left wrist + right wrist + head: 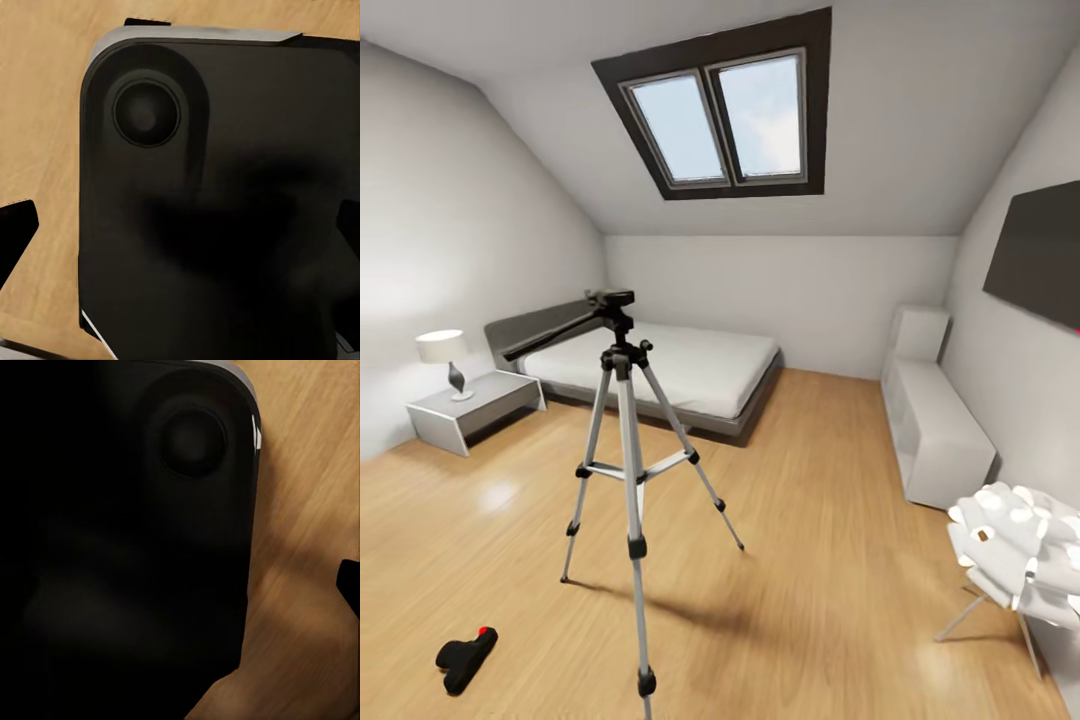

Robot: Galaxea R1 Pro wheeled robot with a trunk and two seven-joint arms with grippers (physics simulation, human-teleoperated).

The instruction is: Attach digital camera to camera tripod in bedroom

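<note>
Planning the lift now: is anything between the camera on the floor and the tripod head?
Nothing visible. The digital camera lies on bare wood floor beside the camera tripod; its pan head is unoccupied.

The head view is looking from standing height across the bedroom, facing the tripod (625, 420) close ahead, with the bed (690, 370) beyond the tripod and the skylight (725, 110) above. Both wrist views are pointing down, hanging close over a dark rounded robot part (225, 210), and are sharing the wood floor (307, 510) with the head view.
</note>
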